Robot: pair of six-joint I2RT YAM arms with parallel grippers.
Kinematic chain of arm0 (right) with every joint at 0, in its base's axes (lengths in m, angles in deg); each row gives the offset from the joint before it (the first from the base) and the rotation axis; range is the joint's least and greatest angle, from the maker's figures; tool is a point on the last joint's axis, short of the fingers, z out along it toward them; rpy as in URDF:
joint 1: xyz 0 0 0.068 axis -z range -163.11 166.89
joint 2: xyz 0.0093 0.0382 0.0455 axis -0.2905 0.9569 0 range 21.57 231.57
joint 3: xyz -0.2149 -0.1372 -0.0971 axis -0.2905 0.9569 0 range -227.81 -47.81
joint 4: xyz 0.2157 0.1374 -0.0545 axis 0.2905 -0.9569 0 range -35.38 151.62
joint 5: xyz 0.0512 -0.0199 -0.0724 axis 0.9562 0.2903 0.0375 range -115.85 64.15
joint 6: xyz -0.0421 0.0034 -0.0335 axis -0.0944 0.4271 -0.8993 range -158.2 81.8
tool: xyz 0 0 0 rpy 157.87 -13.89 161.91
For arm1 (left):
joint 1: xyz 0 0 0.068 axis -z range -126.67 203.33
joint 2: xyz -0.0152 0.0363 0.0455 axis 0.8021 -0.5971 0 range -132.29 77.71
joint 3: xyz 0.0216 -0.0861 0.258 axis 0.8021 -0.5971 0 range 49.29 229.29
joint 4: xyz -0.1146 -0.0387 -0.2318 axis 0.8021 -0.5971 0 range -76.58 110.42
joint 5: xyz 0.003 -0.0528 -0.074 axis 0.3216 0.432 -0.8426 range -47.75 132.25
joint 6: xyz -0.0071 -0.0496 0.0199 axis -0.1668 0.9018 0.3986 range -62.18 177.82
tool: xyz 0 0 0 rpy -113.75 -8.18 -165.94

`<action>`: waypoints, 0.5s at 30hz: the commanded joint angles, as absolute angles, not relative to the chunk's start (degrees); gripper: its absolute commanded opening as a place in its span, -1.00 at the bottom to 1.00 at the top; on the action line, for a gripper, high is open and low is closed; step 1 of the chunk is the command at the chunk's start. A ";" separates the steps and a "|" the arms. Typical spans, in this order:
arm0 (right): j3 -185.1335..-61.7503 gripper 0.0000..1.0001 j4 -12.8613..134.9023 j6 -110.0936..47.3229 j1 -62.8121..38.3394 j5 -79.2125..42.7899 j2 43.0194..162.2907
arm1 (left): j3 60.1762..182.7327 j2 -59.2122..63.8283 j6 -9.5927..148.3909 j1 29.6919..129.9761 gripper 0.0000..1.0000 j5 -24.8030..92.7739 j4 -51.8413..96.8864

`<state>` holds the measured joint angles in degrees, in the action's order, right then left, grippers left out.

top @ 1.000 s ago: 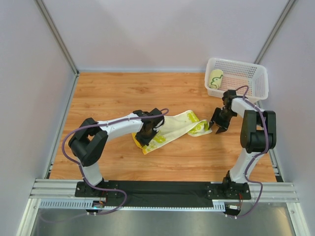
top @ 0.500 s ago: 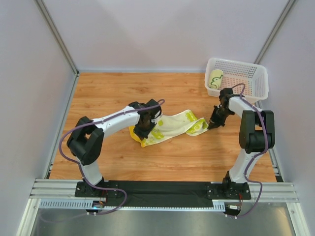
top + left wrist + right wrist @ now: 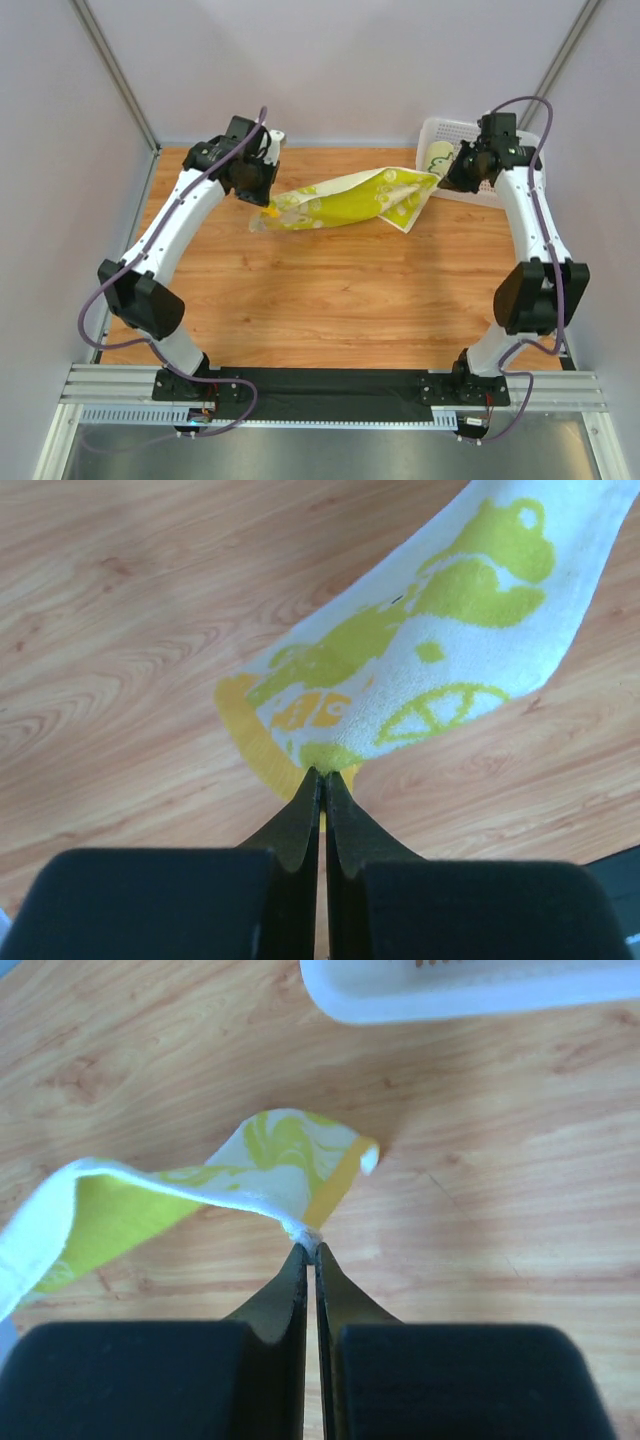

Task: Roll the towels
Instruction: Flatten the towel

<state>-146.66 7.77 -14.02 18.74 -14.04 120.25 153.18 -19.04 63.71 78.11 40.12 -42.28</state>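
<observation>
A white towel [image 3: 345,198] with yellow-green prints hangs stretched in the air between both grippers, above the back of the wooden table. My left gripper [image 3: 262,198] is shut on its left corner; in the left wrist view the towel [image 3: 420,670] spreads away from the pinched corner at the gripper [image 3: 322,776]. My right gripper [image 3: 447,180] is shut on the right corner, next to the basket; in the right wrist view the towel [image 3: 200,1195] hangs from the gripper [image 3: 312,1246]. A rolled towel [image 3: 437,160] lies in the white basket [image 3: 520,155].
The basket stands at the back right corner; its near rim [image 3: 460,995] shows in the right wrist view. Grey walls enclose the table on three sides. A black rail [image 3: 330,385] with the arm bases runs along the near edge.
Both arms have risen and moved toward the back, lifting the towel off the table. It lay crumpled mid-table; now it hangs stretched between the two grippers.
</observation>
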 commanded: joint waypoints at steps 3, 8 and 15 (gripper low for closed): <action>-129.61 -0.99 10.28 -15.96 19.09 -19.25 105.18 | 142.57 -6.68 62.74 76.36 -1.00 38.47 -42.96; -112.87 -0.99 14.51 -15.88 19.70 -18.04 93.75 | 122.10 4.76 67.38 75.66 -1.00 35.75 -37.15; -99.58 0.24 10.21 -15.96 19.70 -18.11 83.99 | 108.62 10.11 73.98 75.66 0.03 29.17 -38.73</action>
